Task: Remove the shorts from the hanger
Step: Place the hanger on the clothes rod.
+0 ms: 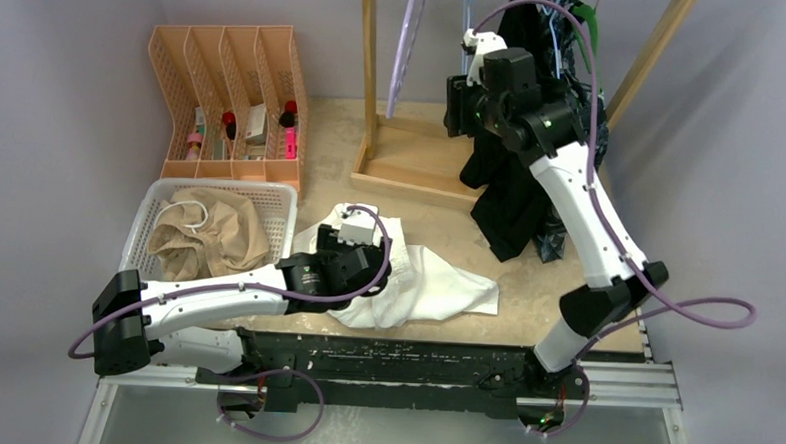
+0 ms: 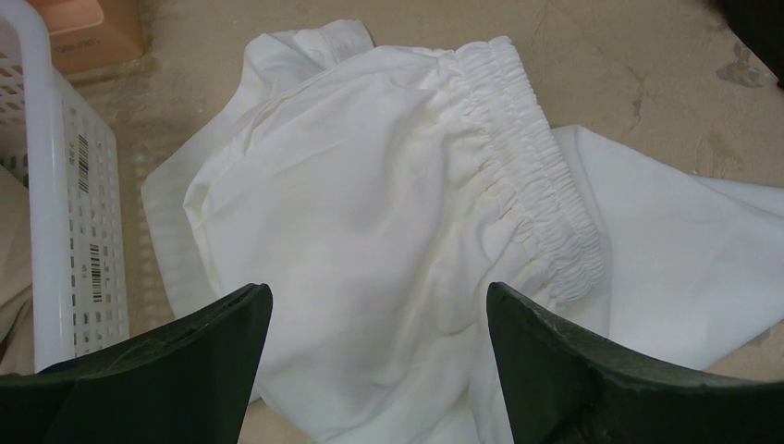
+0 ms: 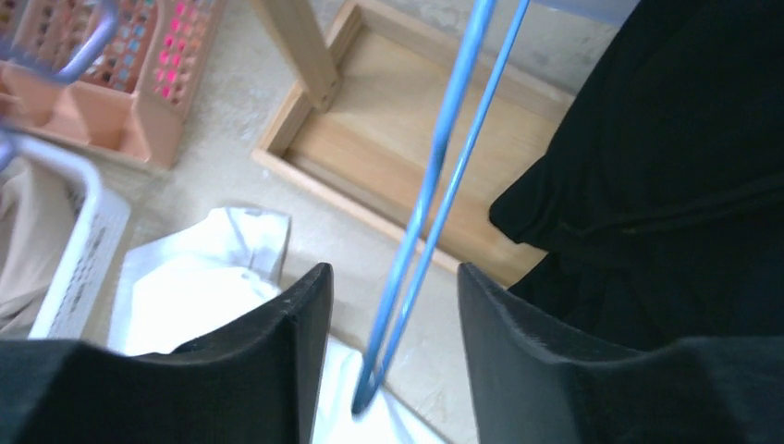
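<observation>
The white shorts (image 1: 421, 283) lie crumpled on the table, their elastic waistband (image 2: 532, 176) facing up. My left gripper (image 2: 379, 291) is open and empty just above them, also seen in the top view (image 1: 363, 251). The tan shorts (image 1: 203, 236) lie in the white basket (image 1: 220, 186). The black shorts (image 1: 510, 197) hang from the rack, with the dark blue patterned shorts (image 1: 553, 239) behind them. My right gripper (image 3: 393, 273) is raised at the rack (image 1: 462, 105) and open. A bare blue hanger (image 3: 434, 185) hangs in line between its fingers, and the black shorts (image 3: 666, 185) are to its right.
The wooden rack's base (image 1: 412, 163) and post (image 1: 368, 51) stand at the back, with a purple hanger (image 1: 409, 43) on it. An orange divider organizer (image 1: 229, 95) stands at the back left. The white basket's wall (image 2: 74, 213) is close to the left gripper's left.
</observation>
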Controlling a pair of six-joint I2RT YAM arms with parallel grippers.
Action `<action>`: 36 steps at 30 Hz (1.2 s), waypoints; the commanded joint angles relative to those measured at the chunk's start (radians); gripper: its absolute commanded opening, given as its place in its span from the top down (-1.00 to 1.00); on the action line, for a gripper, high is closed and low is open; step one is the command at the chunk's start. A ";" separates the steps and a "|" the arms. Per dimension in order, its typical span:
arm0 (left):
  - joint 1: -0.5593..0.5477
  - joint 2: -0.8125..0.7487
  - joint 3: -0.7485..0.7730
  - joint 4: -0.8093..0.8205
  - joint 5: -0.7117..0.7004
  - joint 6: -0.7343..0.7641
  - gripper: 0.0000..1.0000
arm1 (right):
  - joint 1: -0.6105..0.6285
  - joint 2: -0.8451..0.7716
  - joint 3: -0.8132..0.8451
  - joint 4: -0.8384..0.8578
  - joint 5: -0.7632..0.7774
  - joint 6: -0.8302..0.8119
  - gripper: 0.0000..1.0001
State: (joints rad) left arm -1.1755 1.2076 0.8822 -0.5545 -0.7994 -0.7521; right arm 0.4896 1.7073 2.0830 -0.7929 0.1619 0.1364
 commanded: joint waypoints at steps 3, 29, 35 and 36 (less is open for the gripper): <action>0.003 -0.023 0.060 -0.032 -0.075 -0.051 -0.71 | 0.000 -0.253 -0.261 0.209 -0.157 0.041 -0.93; 0.173 0.458 -0.047 0.304 0.475 -0.082 -0.64 | 0.007 -0.969 -1.465 0.589 -0.462 0.556 -0.99; 0.170 0.500 -0.092 0.354 0.483 -0.141 0.33 | 0.062 -0.899 -1.503 0.538 -0.348 0.613 -0.99; 0.170 0.478 -0.105 0.361 0.464 -0.157 0.50 | 0.074 -0.882 -1.507 0.548 -0.350 0.614 -0.99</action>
State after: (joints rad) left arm -1.0019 1.6569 0.8543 -0.1734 -0.4110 -0.8375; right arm 0.5282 0.7918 0.5690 -0.2867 -0.2241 0.6941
